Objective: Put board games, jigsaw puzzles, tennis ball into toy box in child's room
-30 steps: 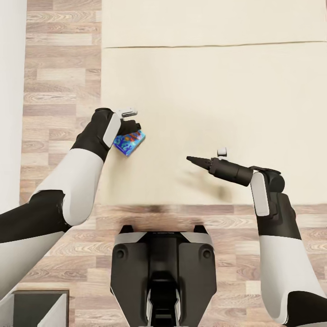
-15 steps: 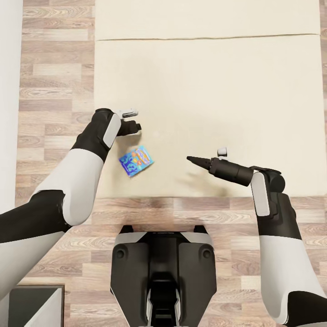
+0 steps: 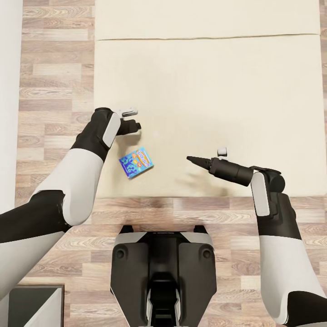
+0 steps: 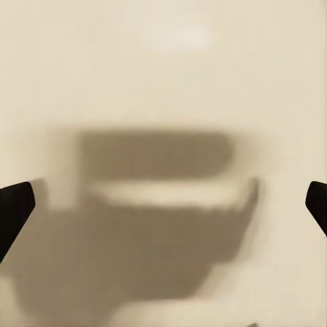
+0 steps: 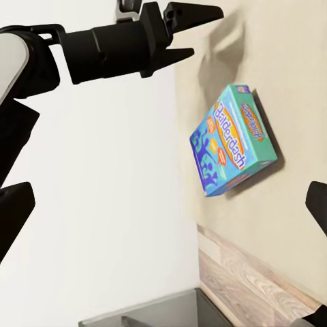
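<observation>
Two arms are being held out over the near edge of the bed (image 3: 218,100), above the robot's dark base (image 3: 163,272) and the wood plank floor (image 3: 59,81); the blue board game (image 3: 136,162) is lying flat on the beige mattress close to that near edge, free of both grippers, with its printed face turned up and its corners skewed against the bed's edge. The right gripper (image 3: 190,159) is being held over the mattress to the right of the box and well apart from it, pointing toward it; in the head view its fingers are appearing as one closed point, while the right wrist view is showing dark tips at both side edges, so its state cannot be told. The left gripper (image 3: 136,126) is being held just beyond the box, above the mattress and not touching the box; in the right wrist view its fingers (image 5: 194,12) are being shown spread apart with nothing between them. Farther off, a seam is crossing the mattress from side to side.
</observation>
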Available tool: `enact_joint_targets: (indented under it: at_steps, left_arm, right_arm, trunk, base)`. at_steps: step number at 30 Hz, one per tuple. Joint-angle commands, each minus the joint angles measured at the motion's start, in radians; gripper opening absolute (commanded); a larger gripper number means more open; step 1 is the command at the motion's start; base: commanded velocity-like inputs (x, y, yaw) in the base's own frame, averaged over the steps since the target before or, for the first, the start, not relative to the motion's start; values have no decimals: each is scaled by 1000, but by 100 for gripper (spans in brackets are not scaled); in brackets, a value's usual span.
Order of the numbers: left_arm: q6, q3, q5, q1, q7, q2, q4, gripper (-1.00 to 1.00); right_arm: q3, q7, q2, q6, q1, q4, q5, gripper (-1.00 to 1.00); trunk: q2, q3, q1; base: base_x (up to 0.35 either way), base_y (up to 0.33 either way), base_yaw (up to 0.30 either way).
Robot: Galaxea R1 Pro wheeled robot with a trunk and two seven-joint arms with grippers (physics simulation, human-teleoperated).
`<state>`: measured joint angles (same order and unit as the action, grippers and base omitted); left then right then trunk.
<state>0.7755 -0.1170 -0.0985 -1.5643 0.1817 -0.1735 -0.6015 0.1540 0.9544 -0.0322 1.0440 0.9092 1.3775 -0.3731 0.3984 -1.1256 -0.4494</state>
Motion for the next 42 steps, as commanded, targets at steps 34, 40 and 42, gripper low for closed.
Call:
enact_joint_targets:
  at_steps: [34, 40, 42]
  left_arm:
    - [5, -4, -10, 0, 7, -1, -4, 100]
    - [5, -4, -10, 0, 7, -1, -4, 100]
    - [5, -4, -10, 0, 7, -1, -4, 100]
  right_arm:
    - [0, 6, 0, 3, 0, 0, 4, 100]
    - [1, 6, 0, 3, 0, 0, 5, 100]
    - [1, 6, 0, 3, 0, 0, 4, 100]
  trunk:
    - [2, 10, -1]
    - [2, 12, -1]
    - [2, 12, -1]
  base:
    - [-61, -28, -16]
    - [0, 0, -13]
    - [-10, 0, -4]
